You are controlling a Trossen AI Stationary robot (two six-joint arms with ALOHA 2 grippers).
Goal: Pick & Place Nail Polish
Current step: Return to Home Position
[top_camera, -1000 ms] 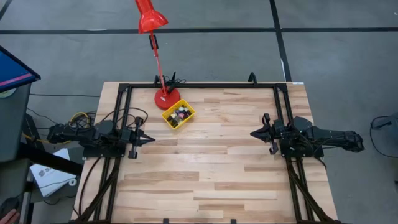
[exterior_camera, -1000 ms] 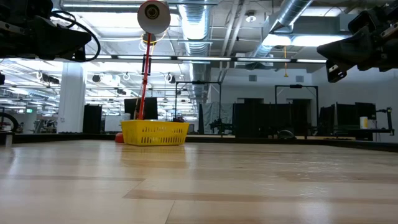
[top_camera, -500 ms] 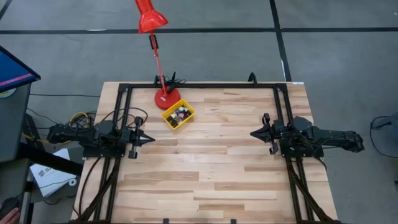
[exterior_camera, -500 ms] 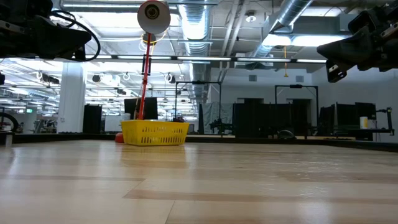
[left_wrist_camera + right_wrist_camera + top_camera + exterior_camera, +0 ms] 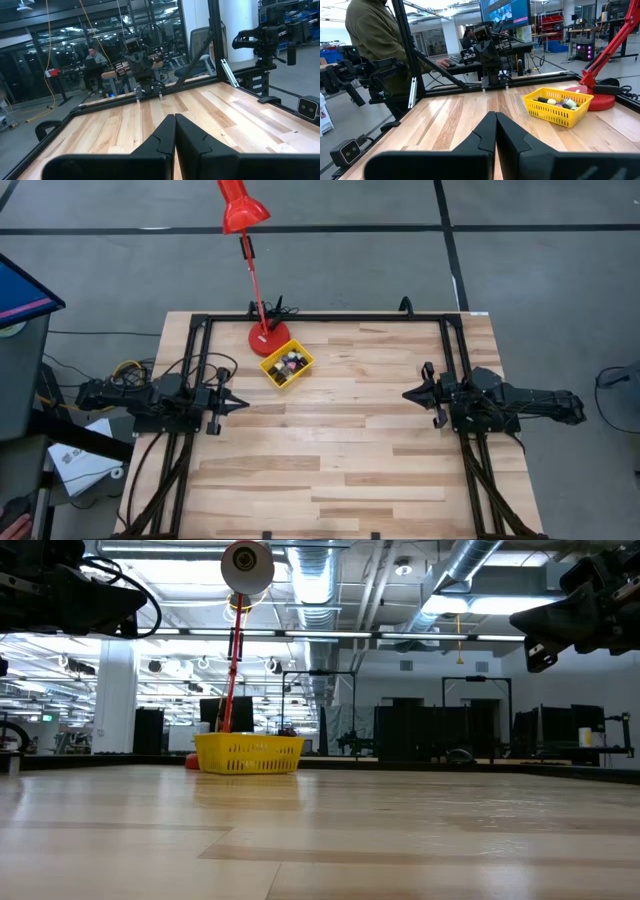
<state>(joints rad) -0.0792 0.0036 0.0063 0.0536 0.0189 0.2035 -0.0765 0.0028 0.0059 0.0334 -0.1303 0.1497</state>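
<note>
Several tiny nail polish bottles (image 5: 291,363) lie inside a yellow basket (image 5: 272,374) at the table's far left; they also show in the right wrist view (image 5: 560,102). My left gripper (image 5: 243,403) hovers at the table's left side, shut and empty (image 5: 175,120). My right gripper (image 5: 408,394) hovers at the table's right side, shut and empty (image 5: 495,117). Both are apart from the basket.
A red desk lamp stands with its round base (image 5: 268,338) just behind the basket, its head (image 5: 240,208) reaching past the far edge. A black frame (image 5: 320,317) runs round the table. A person (image 5: 375,45) stands beyond the table's left side. Bare wood lies between the arms.
</note>
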